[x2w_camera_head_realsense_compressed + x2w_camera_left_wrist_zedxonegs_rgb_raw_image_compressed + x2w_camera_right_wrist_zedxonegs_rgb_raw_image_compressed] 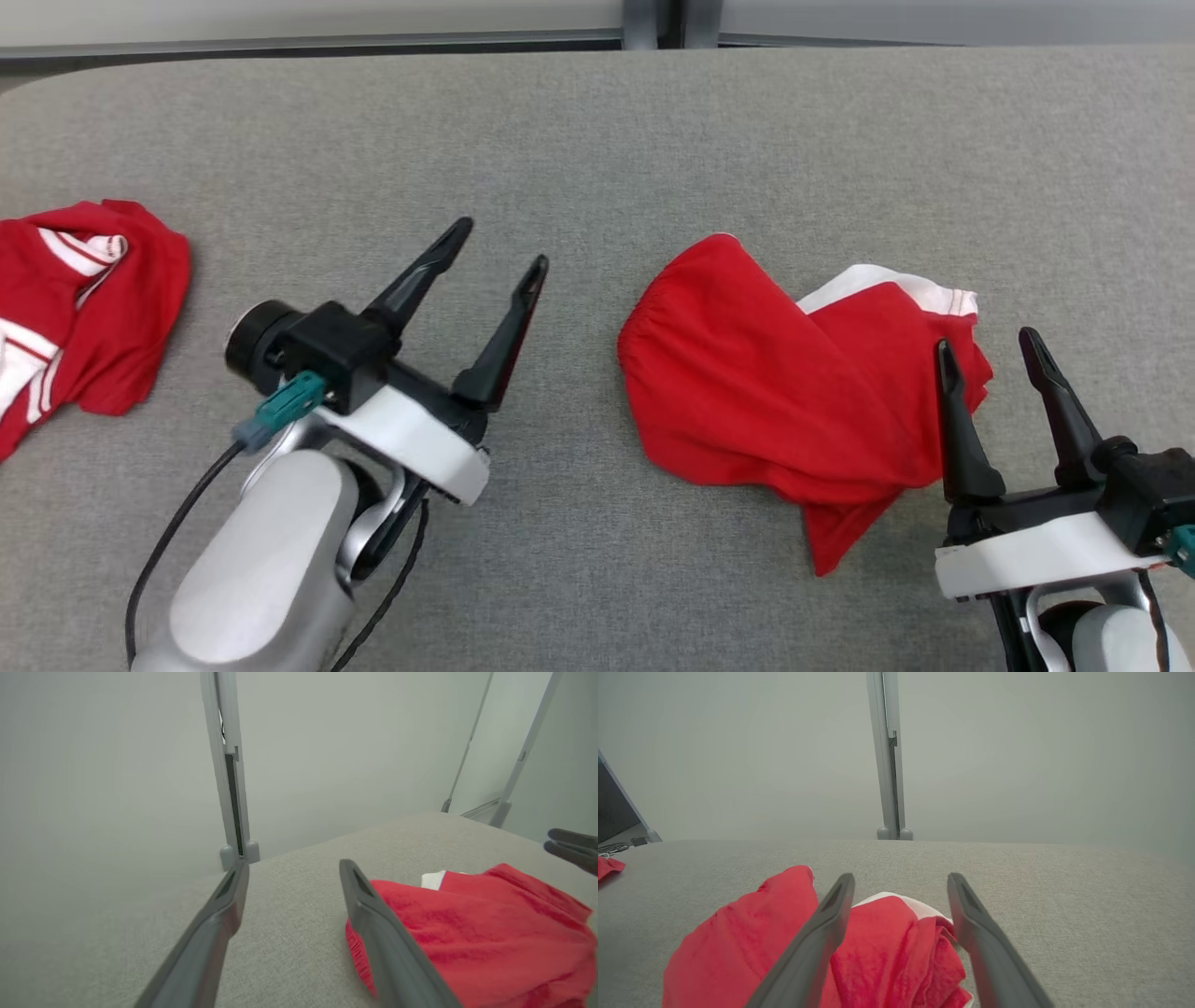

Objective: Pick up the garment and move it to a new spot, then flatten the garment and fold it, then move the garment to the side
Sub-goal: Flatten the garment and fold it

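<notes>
From my head, the red garment (775,392) lies on the gray table (597,140) at 3 o'clock, with my left claw (499,245) open and empty at its 9 o'clock and my right claw (987,341) open at its 3 o'clock edge. My left wrist sees the red garment (490,933) at 4 o'clock. My right wrist sees it at 6 o'clock, between my open fingers (817,942).
</notes>
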Available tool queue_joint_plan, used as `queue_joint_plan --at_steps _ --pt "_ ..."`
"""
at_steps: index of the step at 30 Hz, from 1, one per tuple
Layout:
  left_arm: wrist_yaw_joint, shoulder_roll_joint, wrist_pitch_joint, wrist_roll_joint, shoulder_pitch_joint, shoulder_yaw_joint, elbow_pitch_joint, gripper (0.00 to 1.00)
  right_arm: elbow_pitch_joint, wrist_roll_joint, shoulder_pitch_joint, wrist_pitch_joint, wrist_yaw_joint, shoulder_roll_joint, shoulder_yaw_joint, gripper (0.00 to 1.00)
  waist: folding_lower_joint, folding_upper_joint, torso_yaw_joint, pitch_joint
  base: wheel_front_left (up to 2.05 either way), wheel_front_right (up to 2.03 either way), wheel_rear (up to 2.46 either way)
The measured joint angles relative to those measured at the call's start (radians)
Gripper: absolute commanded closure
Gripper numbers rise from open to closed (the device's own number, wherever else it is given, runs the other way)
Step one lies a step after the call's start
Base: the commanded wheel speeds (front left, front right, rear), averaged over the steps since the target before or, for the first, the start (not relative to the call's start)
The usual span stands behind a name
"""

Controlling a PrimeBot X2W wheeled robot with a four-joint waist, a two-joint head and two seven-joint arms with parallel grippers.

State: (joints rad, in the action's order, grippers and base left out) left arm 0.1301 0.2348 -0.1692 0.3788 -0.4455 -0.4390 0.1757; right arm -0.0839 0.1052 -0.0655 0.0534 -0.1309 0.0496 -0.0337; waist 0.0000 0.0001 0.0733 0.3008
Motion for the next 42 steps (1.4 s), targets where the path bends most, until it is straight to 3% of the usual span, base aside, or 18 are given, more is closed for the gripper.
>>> queue_joint_plan --at_steps 8,16,17,19,27,33,42 --pt "0.000 0.002 0.111 0.108 -0.177 -0.205 0.127 0.00 0.008 0.018 -0.023 0.022 0.000 0.000 -0.023 0.00 0.0000 0.0000 -0.071 0.065 0.00 0.00 0.00" --pt "0.000 -0.004 0.186 0.233 -0.254 -0.362 0.267 0.00 0.036 0.031 -0.026 0.043 0.000 0.000 -0.031 0.00 0.0000 0.0000 -0.116 0.092 0.00 0.00 0.00" --pt "0.000 -0.002 0.196 0.249 -0.257 -0.371 0.284 0.40 0.038 0.031 -0.026 0.044 0.000 0.000 -0.030 0.00 0.0000 0.0000 -0.116 0.091 0.00 0.00 0.00" --pt "0.000 0.003 0.200 0.261 -0.264 -0.388 0.307 1.00 0.040 0.031 -0.026 0.044 0.000 0.000 -0.028 0.00 0.0000 0.0000 -0.115 0.090 0.00 0.00 0.00" --pt "0.000 0.028 0.163 0.311 -0.291 -0.451 0.328 1.00 0.042 0.043 -0.032 0.045 0.000 0.000 -0.018 0.00 0.0000 0.0000 -0.097 0.077 0.00 0.00 0.00" --pt "-0.009 0.047 0.045 0.292 -0.325 -0.429 0.319 1.00 0.041 0.044 -0.034 0.045 0.000 0.000 -0.006 0.00 0.0000 0.0000 -0.086 0.068 0.00 0.00 0.00" --pt "-0.070 0.175 -0.052 0.237 -0.299 -0.385 0.154 1.00 0.039 0.060 -0.025 0.045 0.000 0.000 0.023 0.00 0.0000 0.0000 -0.057 0.046 0.00 0.00 0.00"
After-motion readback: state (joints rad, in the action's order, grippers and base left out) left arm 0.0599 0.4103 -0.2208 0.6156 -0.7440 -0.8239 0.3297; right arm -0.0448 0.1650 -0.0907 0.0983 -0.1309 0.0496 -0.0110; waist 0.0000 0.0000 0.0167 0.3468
